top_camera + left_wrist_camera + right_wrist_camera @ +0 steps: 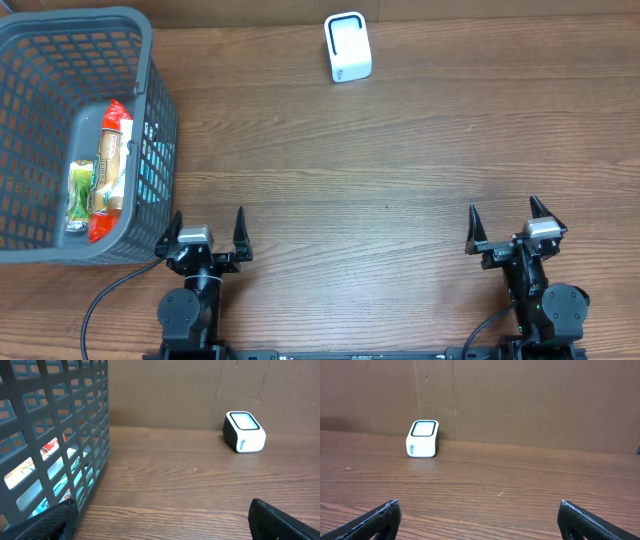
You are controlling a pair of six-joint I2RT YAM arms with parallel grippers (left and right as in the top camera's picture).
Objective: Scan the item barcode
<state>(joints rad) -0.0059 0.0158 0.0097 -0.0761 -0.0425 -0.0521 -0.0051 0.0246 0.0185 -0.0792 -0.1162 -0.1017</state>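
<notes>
Left fingers (241,236) and right fingers (473,228) wide open, empty. Risk: left snags basket (158,110) wall grabbing packets (112,160).

On the counter (400,170), the basket (160,140) stands far left with packets (112,160) lying in it. The scanner (348,47) sits at the back, well right of the basket. The left gripper (209,214) and right gripper (503,206) sit in front.

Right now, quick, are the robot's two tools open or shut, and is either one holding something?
Left tool: open, holding nothing.
Right tool: open, holding nothing.
</notes>
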